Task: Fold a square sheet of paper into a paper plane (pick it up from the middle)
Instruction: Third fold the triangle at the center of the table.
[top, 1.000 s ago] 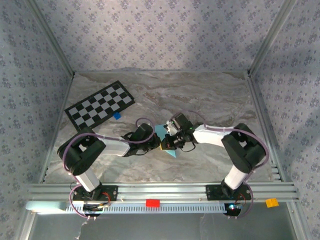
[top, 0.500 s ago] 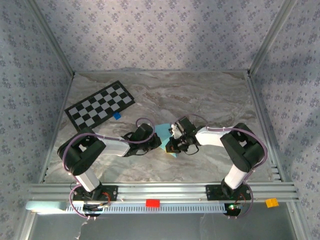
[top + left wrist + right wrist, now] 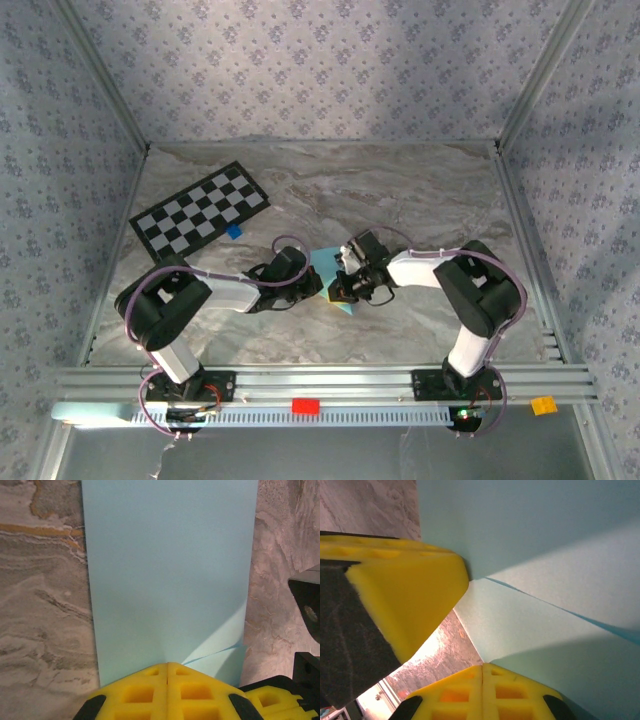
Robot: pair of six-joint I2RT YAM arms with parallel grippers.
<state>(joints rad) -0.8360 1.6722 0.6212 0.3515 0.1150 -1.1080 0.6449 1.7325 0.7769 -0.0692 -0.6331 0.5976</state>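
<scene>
The square sheet of paper (image 3: 323,262), light sky-blue, lies folded into a narrow rectangle (image 3: 165,570) at the table's middle, between the two arms. My left gripper (image 3: 316,290) (image 3: 167,664) is shut, its yellow tips pressing down on the paper's near edge. My right gripper (image 3: 336,291) (image 3: 483,665) is shut, pressing down along the folded edge of a flap (image 3: 530,630) of the sheet. The flap's crease runs from the left gripper's finger (image 3: 410,595). In the left wrist view the flap (image 3: 220,637) shows at the paper's lower right, beside the right gripper's finger (image 3: 272,700).
A black-and-white checkerboard card (image 3: 200,208) lies at the back left with a tiny dark-blue block (image 3: 234,231) beside it. Patterned walls enclose the marble table (image 3: 420,190). A red piece (image 3: 306,406) and an orange piece (image 3: 543,405) sit on the front rail.
The right gripper drifted a little to the right half a second ago and has come back slightly toward the left gripper, the paper staying in place. The left arm has stayed put.
</scene>
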